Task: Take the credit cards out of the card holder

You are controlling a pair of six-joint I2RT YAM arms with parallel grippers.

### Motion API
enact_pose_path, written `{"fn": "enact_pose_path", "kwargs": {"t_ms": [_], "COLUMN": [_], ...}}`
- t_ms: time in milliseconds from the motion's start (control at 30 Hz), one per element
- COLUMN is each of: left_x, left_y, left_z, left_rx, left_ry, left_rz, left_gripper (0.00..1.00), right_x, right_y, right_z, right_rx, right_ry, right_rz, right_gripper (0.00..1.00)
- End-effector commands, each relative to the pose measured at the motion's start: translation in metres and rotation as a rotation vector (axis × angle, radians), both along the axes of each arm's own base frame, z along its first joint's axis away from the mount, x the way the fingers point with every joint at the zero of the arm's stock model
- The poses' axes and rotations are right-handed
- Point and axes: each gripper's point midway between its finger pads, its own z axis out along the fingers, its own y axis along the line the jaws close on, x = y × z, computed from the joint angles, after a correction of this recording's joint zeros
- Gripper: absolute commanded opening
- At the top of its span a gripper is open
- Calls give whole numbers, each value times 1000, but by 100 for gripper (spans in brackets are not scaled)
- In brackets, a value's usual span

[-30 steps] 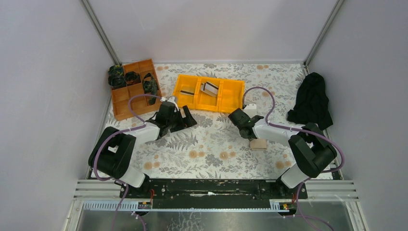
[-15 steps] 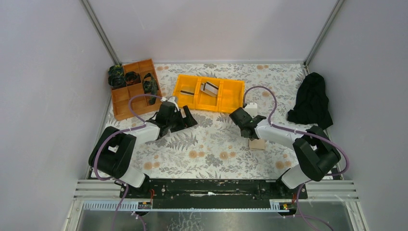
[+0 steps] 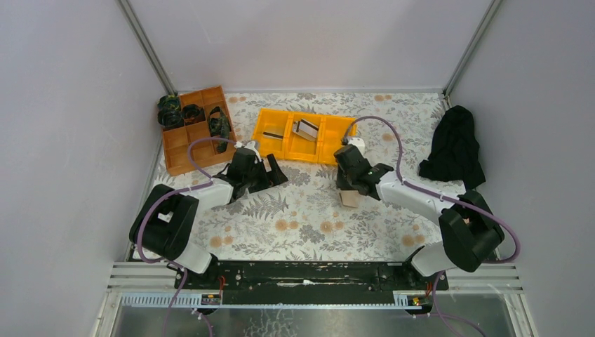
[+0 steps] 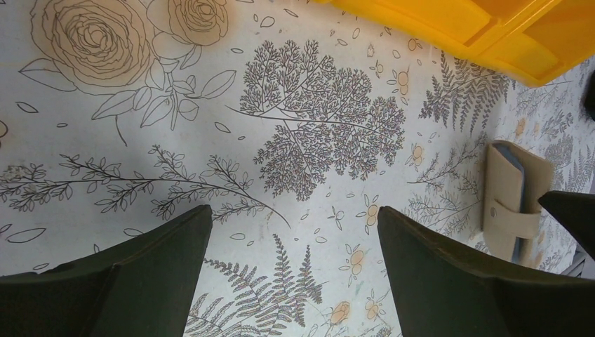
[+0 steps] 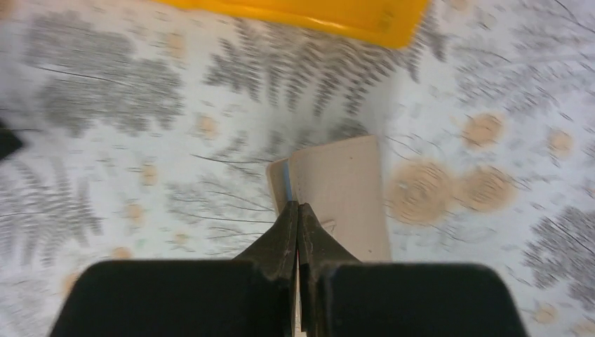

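The tan card holder [image 3: 349, 199] is held folded above the floral table, just in front of the yellow bin [image 3: 337, 142]. My right gripper [image 3: 350, 185] sits over it with its jaws pressed together at the holder's near edge [image 5: 344, 189], pinching it; a blue-grey lining shows along that edge. In the right wrist view the right gripper [image 5: 298, 206] has no gap at its tips. Two credit cards [image 3: 306, 128] [image 3: 273, 135] lie in the bin's compartments. My left gripper [image 3: 273, 172] hangs wide open [image 4: 295, 217] over bare table, and the holder [image 4: 516, 203] shows far to its right.
An orange-brown divided tray [image 3: 179, 158] with dark rolled items stands at the back left. A black cloth [image 3: 455, 147] is heaped by the right wall. The yellow bin's edge [image 4: 456, 21] runs along the top of the left wrist view, and the bin [image 5: 302, 14] also tops the right wrist view.
My right gripper shut and swung left toward the bin, and the card holder came with it, up and left of its earlier spot. The left arm has not moved.
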Motion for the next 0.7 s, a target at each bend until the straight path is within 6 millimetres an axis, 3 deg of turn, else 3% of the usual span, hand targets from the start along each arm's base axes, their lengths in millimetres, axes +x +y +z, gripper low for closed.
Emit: {"fn": "enact_pose_path", "kwargs": {"t_ms": [0,167,267,400,600,667], "left_x": [-3,0,0,-1,-1,-1], "left_y": [2,14,17,18,16,16], "left_z": [-7,-2,0,0,2,2], "left_rx": [36,91,103,107,101,104], "left_ry": [5,-23,-33,-30,-36,-38], "left_rz": [-9,37,46,45,40,41], "left_gripper": [95,96,96,96,96,96], "right_x": [23,16,13,20,15,10], "right_y": [81,141,157,142,88,71], "right_z": [57,85,98,75,-8,-25], "right_rx": [257,430,540,542,448,395], "right_ry": [-102,-83,-84,-28,123,144], "right_rz": [162,293,319,261,101,60], "right_gripper": [0,0,0,0,0,0]}}
